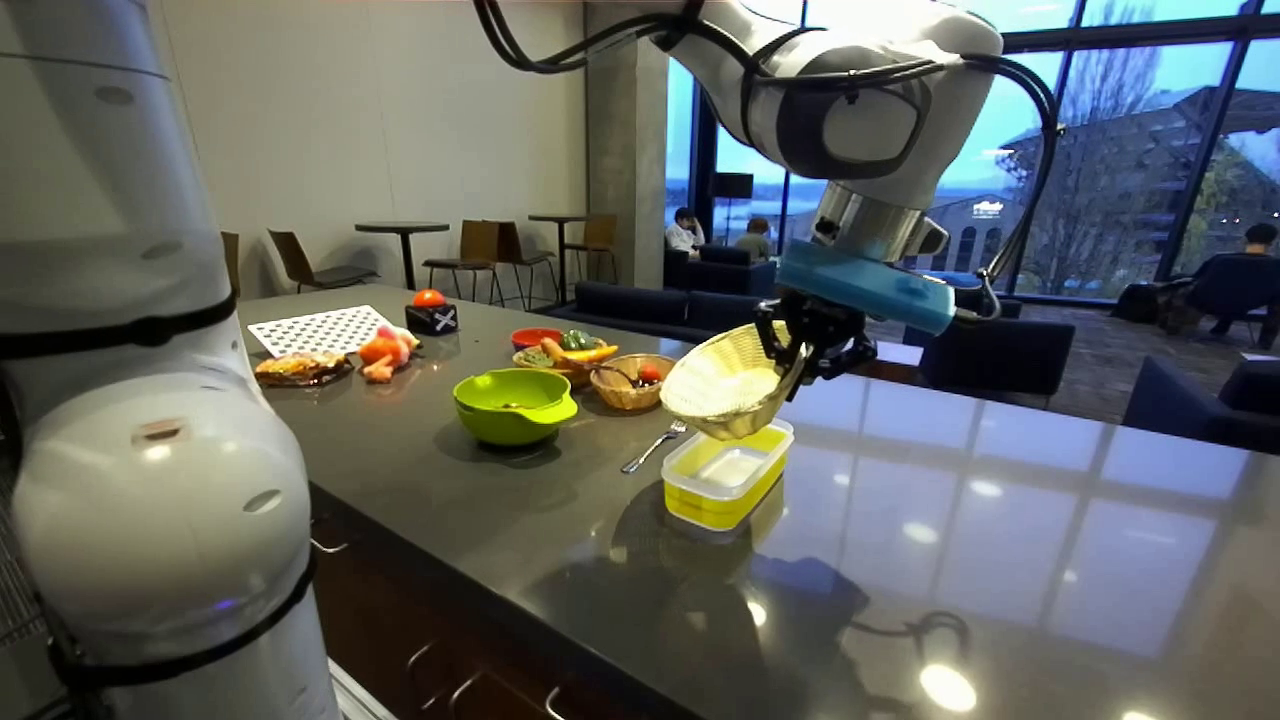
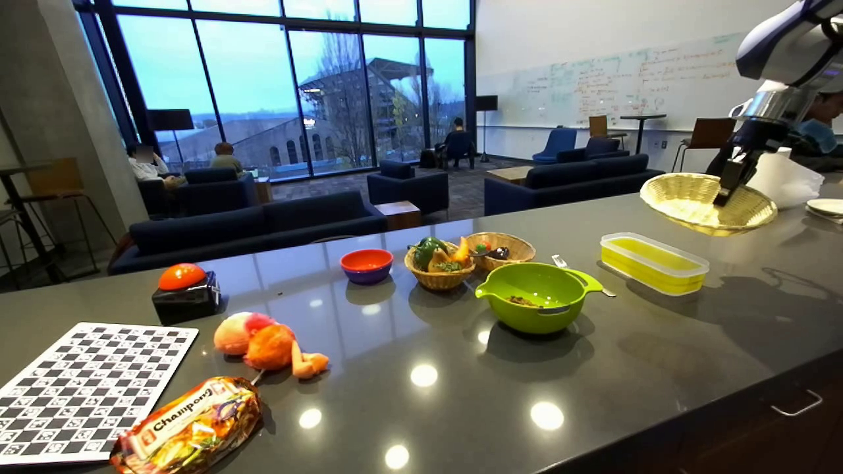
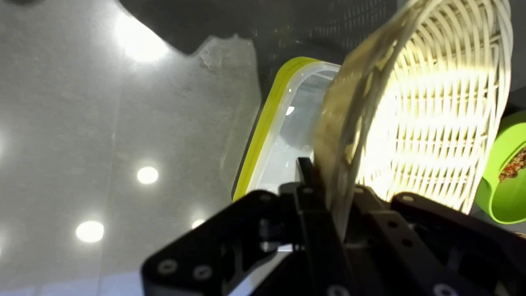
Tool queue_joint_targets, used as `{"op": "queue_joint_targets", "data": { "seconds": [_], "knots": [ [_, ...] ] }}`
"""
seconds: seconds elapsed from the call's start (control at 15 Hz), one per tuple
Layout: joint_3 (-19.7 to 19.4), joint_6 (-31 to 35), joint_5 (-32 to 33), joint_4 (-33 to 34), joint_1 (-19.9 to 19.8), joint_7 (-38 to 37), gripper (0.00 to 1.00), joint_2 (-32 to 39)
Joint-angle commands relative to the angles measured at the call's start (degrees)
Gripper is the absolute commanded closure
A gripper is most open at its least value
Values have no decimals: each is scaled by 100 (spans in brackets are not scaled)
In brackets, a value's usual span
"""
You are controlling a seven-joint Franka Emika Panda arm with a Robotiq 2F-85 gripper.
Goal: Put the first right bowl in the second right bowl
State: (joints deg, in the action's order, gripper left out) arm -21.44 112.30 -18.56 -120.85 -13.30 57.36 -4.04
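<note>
The gripper [image 1: 790, 370] is pinching the side of a round pale woven bowl [image 1: 715, 390], its jaws drawn together with only the thin wall between them. In the wrist view I am seeing one black finger [image 3: 309, 201] outside that wall and its partner inside. In both exterior views the pale bowl is hanging tilted in the air above the counter [image 1: 480, 520]. In an exterior view its lower rim is seeming to meet a rectangular yellow bowl [image 1: 705, 508], which is standing between the counter's drawer-side and lounge-side edges; a gap is showing between the two bowls in an exterior view that is also taking in some white plates [image 2: 824, 207]. The wrist view is showing one rounded corner of the yellow bowl, the woven wall hiding the side beyond. A fork [image 1: 650, 451] is lying in full sight in an exterior view; in an exterior view a lime-green bowl [image 2: 527, 320] is hiding its middle part. Brown bits [image 3: 513, 166] inside the green bowl are appearing plainly in the wrist view. Toward the lounge-side edge a red bowl [image 2: 366, 260] is standing beside a wicker basket [image 2: 440, 282]. In an exterior view a glossy packet [image 2: 191, 428] at a corner of a checkered board [image 2: 85, 375] is showing the lettering "Champong".
</note>
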Motion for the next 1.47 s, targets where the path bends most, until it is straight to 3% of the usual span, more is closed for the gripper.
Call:
{"op": "queue_joint_targets", "data": {
  "seconds": [0.0, 0.8, 1.4],
  "knots": [
    [111, -413, -318, 643, -100, 18, 98, 485],
    [635, -1209, -596, 1947, -387, -795, 98, 1699],
    [942, -1613, -767, 2449, -769, -1177, 98, 2372]
  ]
}}
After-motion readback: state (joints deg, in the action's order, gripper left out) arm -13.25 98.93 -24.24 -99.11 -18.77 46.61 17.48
